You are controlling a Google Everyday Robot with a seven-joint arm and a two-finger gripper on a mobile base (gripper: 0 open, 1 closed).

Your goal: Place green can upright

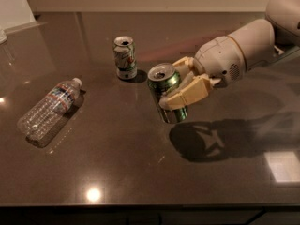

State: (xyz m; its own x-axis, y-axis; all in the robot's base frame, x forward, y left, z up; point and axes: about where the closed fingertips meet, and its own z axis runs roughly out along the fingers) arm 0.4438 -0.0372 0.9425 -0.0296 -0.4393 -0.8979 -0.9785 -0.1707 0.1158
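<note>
Now the gripper (174, 86) clasps the green can (161, 84) nearly upright.

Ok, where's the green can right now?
Centre of the camera view: the green can is gripped by the tool, slightly tilted above the table. The white can stands behind it to the left, and the bottle lies further left.

dim | table (117, 168) glare spots (93, 194) | claw (175, 84) gripping green can (162, 89) mid-frame casts shadow (206, 142)

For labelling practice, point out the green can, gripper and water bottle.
green can (160, 86): camera view, upper side wall.
gripper (172, 87): camera view, between fingertips, clasping the can, right of centre.
water bottle (47, 109): camera view, mid-body.
</note>
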